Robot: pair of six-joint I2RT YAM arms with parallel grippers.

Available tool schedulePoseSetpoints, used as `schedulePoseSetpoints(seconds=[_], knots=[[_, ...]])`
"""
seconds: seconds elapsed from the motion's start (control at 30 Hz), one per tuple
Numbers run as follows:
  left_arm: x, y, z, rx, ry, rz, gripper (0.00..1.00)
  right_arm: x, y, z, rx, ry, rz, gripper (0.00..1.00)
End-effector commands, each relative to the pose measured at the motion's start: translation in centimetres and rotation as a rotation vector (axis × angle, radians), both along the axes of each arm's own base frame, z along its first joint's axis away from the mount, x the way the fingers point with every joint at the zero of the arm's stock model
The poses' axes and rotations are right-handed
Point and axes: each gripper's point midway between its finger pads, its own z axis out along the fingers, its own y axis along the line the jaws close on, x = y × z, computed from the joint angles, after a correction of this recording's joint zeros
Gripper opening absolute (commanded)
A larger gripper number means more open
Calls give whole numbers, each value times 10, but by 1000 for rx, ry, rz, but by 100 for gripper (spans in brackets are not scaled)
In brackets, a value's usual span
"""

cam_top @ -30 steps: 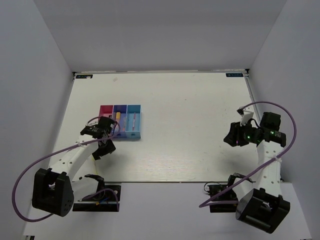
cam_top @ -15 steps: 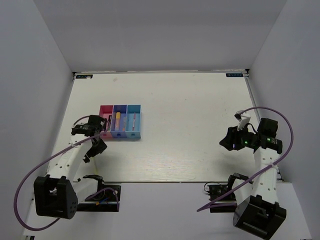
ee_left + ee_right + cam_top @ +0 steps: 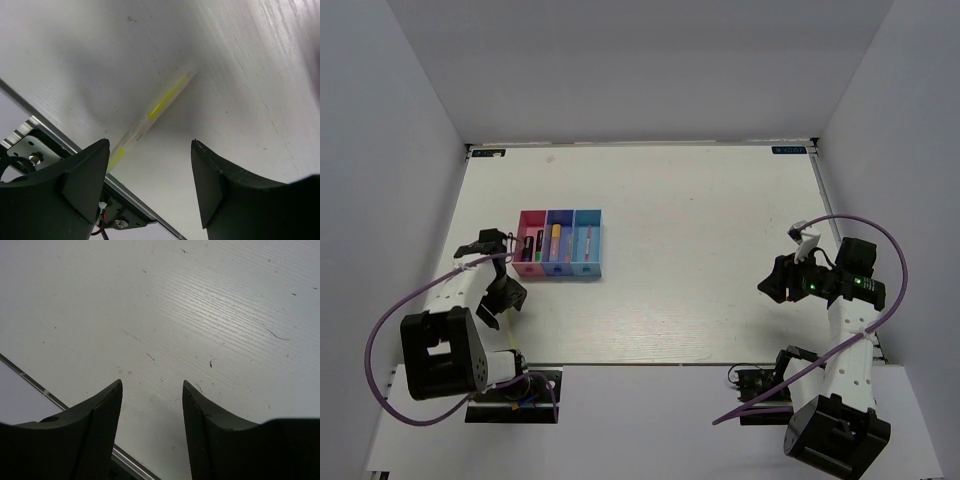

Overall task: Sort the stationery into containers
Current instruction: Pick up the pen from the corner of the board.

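Note:
The containers are one small tray on the left of the table, with pink, dark blue and light blue compartments. Two dark markers lie in the pink compartment. An orange-and-yellow marker lies in the dark blue one, and a thin pink pen in the light blue one. My left gripper hangs just left of the tray, open, with nothing between its fingers. My right gripper is open over bare table at the far right, holding nothing.
In the left wrist view a pale yellow streak lies on the table near its metal edge rail; I cannot tell what it is. Purple cables loop from both arms. Grey walls stand on the left, right and back.
My left gripper has drawn back to the left from over the tray's pink compartment, and its jaws have spread wider. The right arm has shifted slightly toward the near edge.

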Motion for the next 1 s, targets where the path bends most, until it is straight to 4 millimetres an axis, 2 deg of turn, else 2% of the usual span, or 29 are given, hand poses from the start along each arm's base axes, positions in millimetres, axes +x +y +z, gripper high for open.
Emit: schedulePoseSetpoints(seconds=[0.0,0.17,0.27,0.3,0.63,0.8,0.87,0.97], knots=[[13,-6,-10,-55,-30,-24,77,-1,4,5,18,-21,30,55],[1,-10,-26,-70,34,-25,74,1,2,6,10,-22,21,55],[-2,-14,-32,-90,55,-19,61,1,1,7,8,-24,19,55],[-3,-15,-33,-91,59,-15,52,1,1,7,8,-28,15,55],[-14,-27,-45,-131,79,-15,20,-2,3,10,7,-36,26,55],[-6,-33,-39,-139,53,-54,1,-3,3,12,11,-47,24,55],[-4,-36,-33,-142,39,-73,0,-3,3,13,14,-50,24,55],[11,-43,-17,-150,-24,-107,0,-3,2,13,18,-49,18,55]])
